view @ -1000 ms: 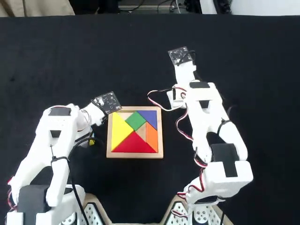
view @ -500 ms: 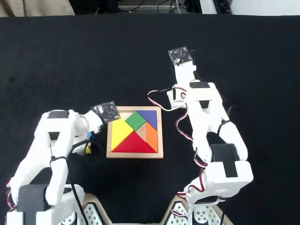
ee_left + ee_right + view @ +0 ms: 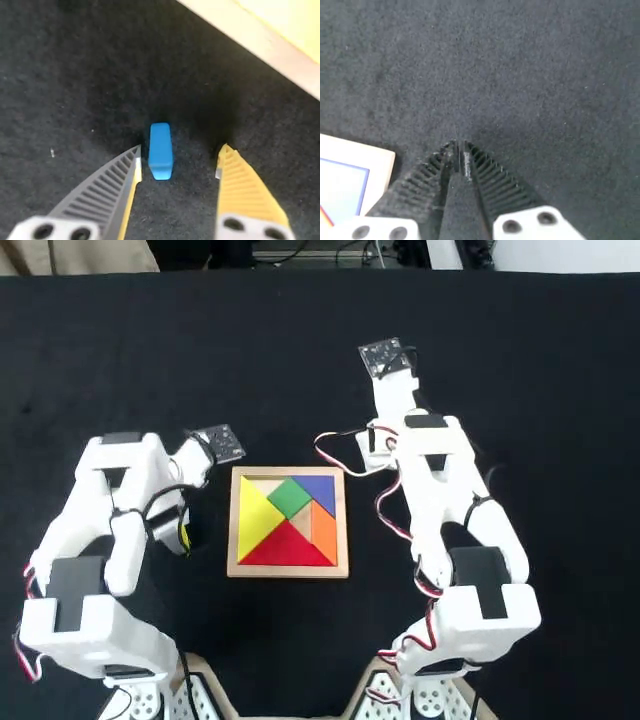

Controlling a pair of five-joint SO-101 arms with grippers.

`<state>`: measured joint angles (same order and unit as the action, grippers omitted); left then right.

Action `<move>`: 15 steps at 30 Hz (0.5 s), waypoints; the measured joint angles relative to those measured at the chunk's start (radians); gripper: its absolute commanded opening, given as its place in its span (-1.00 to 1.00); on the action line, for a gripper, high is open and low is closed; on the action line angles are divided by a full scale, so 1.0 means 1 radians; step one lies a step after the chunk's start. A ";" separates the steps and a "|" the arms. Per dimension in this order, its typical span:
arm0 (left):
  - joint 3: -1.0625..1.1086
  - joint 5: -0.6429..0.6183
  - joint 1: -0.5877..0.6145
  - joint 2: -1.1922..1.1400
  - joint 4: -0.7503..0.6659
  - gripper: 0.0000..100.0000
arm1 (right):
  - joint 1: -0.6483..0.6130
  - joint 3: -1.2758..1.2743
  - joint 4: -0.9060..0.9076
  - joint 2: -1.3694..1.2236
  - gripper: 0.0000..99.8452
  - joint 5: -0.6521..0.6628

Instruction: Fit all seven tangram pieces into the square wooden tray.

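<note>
Square wooden tray (image 3: 288, 572) holds 5 coloured pieces: yellow triangle (image 3: 256, 522), red triangle (image 3: 285, 550), green square (image 3: 290, 497), blue triangle (image 3: 322, 490), orange piece (image 3: 324, 528). 1 small blue block (image 3: 160, 151) sits outside on the black cloth (image 3: 520, 360), at the tray's 9 o'clock, between the wide-spread left gripper (image 3: 181, 150). Right gripper (image 3: 459, 147) pinched closed, empty, 1 o'clock.

Black cloth (image 3: 520, 330) is laid over tabletop (image 3: 120, 360). Beyond far edge are seen beige fabric (image 3: 75, 255), dark cables (image 3: 330, 252), white surface (image 3: 565, 254).
</note>
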<state>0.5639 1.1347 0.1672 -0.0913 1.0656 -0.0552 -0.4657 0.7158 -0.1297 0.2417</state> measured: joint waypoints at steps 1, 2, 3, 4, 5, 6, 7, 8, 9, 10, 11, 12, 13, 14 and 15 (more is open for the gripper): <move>-0.009 -0.006 0.002 -0.002 0.005 -0.51 | 0.000 0.000 0.000 0.000 -0.98 0.000; -0.018 -0.014 0.009 -0.003 0.006 -0.51 | 0.000 0.000 0.000 0.000 -0.98 0.000; -0.029 -0.020 0.015 -0.005 0.009 -0.51 | 0.000 0.000 0.000 0.000 -0.98 0.000; -0.040 -0.026 0.025 -0.005 0.008 -0.51 | 0.000 0.000 0.000 0.000 -0.98 0.000; -0.052 -0.029 0.034 -0.005 0.008 -0.51 | 0.000 0.000 0.000 0.000 -0.98 0.000; -0.066 -0.032 0.044 -0.005 0.008 -0.51 | 0.000 0.000 0.000 0.000 -0.98 0.000; -0.083 -0.032 0.058 -0.005 0.009 -0.51 | 0.000 0.000 0.000 0.000 -0.98 0.000; -0.104 -0.032 0.074 -0.005 0.009 -0.51 | 0.000 0.000 0.000 0.000 -0.98 0.000; -0.124 -0.032 0.089 -0.003 0.009 -0.51 | 0.000 0.000 0.000 0.000 -0.98 0.000; -0.143 -0.032 0.104 0.000 0.015 -0.51 | 0.000 0.000 0.000 0.000 -0.98 0.000; -0.157 -0.032 0.120 0.002 0.020 -0.51 | 0.000 0.000 0.000 0.000 -0.98 0.000; -0.172 -0.032 0.132 0.003 0.020 -0.51 | 0.000 0.000 0.000 0.000 -0.98 0.000; -0.180 -0.032 0.140 0.003 0.018 -0.51 | 0.000 0.000 0.000 0.000 -0.98 0.000; -0.184 -0.032 0.143 0.003 0.020 -0.51 | 0.000 0.000 0.000 0.000 -0.98 0.000; -0.187 -0.032 0.143 0.003 0.021 -0.51 | 0.000 0.000 0.000 0.000 -0.98 0.000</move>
<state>0.3767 1.1024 0.3099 -0.0882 1.0871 -0.0552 -0.4657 0.7158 -0.1297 0.2417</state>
